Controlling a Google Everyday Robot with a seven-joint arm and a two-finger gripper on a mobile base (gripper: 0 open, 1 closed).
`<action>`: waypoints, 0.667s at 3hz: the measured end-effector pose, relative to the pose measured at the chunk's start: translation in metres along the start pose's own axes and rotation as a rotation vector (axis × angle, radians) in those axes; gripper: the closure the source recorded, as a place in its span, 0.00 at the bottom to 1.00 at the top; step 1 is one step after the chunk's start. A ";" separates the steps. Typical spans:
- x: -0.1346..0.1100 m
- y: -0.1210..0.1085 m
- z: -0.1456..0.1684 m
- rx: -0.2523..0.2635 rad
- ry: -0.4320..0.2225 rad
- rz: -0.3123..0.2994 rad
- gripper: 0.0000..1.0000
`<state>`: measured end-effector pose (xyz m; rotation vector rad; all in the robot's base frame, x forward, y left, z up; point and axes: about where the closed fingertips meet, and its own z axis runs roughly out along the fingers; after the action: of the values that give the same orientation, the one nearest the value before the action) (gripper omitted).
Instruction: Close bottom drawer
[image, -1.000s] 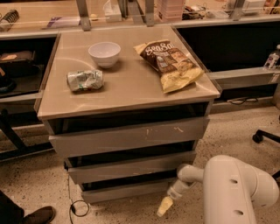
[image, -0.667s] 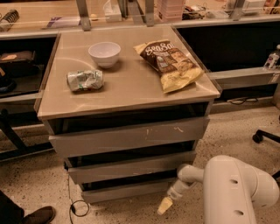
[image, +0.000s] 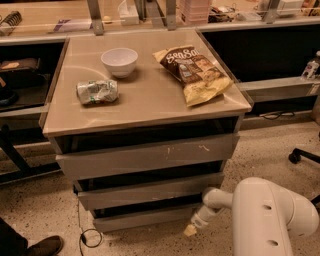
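Note:
The bottom drawer (image: 145, 218) is the lowest and narrowest grey front of the cabinet, plain and without a handle, near the floor at lower centre. Above it are the mid-width drawer front (image: 150, 191) and the widest front with white scratch marks (image: 150, 156). My gripper (image: 190, 230) is at the end of the white arm (image: 265, 215), low by the floor, just below the bottom drawer's right end. Whether it touches the drawer does not show.
On the cabinet top (image: 150, 102) lie a white bowl (image: 119, 61), a crushed can (image: 97, 92) and a chip bag (image: 195, 72). A cable (image: 82, 235) loops on the floor at left, by a shoe (image: 42, 246). An office chair base (image: 302, 156) is at right.

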<state>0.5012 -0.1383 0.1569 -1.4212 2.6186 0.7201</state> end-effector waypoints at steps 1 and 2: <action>0.000 0.000 0.000 0.000 0.000 0.000 0.89; -0.004 -0.004 -0.002 0.025 -0.019 0.004 1.00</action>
<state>0.5068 -0.1383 0.1585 -1.3963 2.6071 0.6946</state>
